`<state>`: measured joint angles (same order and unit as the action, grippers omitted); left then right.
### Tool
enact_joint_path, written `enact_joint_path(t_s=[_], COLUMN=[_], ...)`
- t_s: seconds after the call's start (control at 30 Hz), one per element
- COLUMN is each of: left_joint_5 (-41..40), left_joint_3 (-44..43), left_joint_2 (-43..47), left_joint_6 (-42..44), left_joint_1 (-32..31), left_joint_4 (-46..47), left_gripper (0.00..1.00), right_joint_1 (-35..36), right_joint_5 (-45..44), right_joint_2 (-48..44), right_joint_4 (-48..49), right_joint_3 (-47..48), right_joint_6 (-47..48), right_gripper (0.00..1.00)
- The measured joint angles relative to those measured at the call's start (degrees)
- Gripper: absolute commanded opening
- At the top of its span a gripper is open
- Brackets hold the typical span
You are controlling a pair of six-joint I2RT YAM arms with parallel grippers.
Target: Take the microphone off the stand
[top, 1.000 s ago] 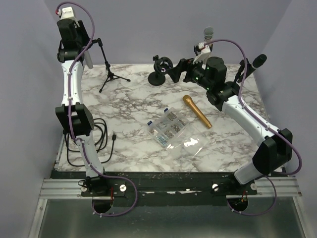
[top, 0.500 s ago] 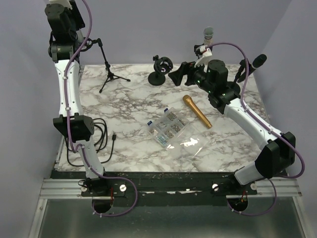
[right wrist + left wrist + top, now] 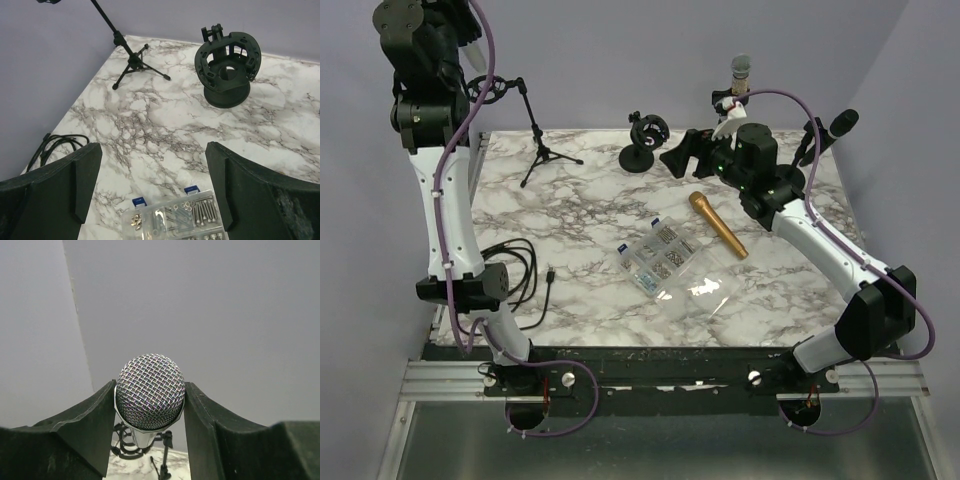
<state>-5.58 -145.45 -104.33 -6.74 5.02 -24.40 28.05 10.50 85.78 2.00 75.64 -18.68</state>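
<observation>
While both arm bases sit at the near edge, nearest on the marble table (image 3: 590, 210) is a coiled black cable (image 3: 510, 265) at left. A plastic bag (image 3: 705, 295) and a clear parts box (image 3: 658, 258) lie mid-table, and a gold microphone (image 3: 718, 225) lies flat just beyond. None of these matter here.

Further back, the right gripper (image 3: 155, 175) hovers over the table with its fingers spread wide and nothing between them. It faces a black shock mount (image 3: 227, 70) on a round base. At the far left stands the small tripod stand (image 3: 544, 152), with its clip up on the slanted pole.

Highest and furthest back, the left gripper (image 3: 149, 390) pinches the microphone (image 3: 150, 400). Both fingers press the sides of the silver mesh head, and the body points down toward the stand. From the overhead view the wrist looks well above the clip, so the microphone is probably out. The wrist view shows the tail end, but I cannot tell for sure.

Handling, as a judgement: it has a rigid metal body, moderate weight and a heavy head. The mesh ball is round and can dent or slip under the fingers. The smooth barrel just below the head would be the safer hold. With this grip, slow moves and no tilting seem wise.
</observation>
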Motion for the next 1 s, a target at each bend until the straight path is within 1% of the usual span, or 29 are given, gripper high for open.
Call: enact_joint_path(t_s=[0.07,0.2,0.3,0.43,0.57,0.6,0.8,1.0], left_joint_5=[0.07,1.18,3.23,7.06,10.93,12.39,17.44,21.44], left_joint_3=[0.96,4.96,9.53,20.46,36.96,43.69,60.17,71.04], left_joint_2=[2.60,8.72,13.11,18.62,23.56,24.68,25.70,23.19], left_joint_6=[-1.16,-6.14,-10.62,-15.26,-18.14,-18.99,-22.36,-25.94], left_joint_1=[-0.59,-1.29,-1.31,-1.53,-2.67,-3.08,-4.92,-7.67], left_joint_4=[-1.79,-7.45,-12.33,-18.14,-20.65,-21.16,-23.39,-21.70], left_gripper=[0.00,0.00,0.00,0.00,0.00,0.00,0.00,0.00], right_joint_1=[0.00,0.00,0.00,0.00,0.00,0.00,0.02,0.24], right_joint_5=[0.00,0.02,0.07,0.55,1.46,1.64,3.10,5.73], right_joint_2=[-0.13,-1.25,-2.89,-5.27,-6.75,-6.82,-6.82,-4.48], right_joint_4=[-0.63,-2.16,-2.40,-2.49,-2.36,-2.38,-1.33,2.49], right_joint_3=[0.00,-0.39,-1.09,-2.21,-4.09,-4.39,-5.84,-6.32], right_joint_6=[-0.28,-1.05,-1.73,-2.78,-3.89,-4.13,-7.06,-12.92], right_gripper=[0.93,0.93,0.93,0.94,0.95,0.95,0.95,0.93])
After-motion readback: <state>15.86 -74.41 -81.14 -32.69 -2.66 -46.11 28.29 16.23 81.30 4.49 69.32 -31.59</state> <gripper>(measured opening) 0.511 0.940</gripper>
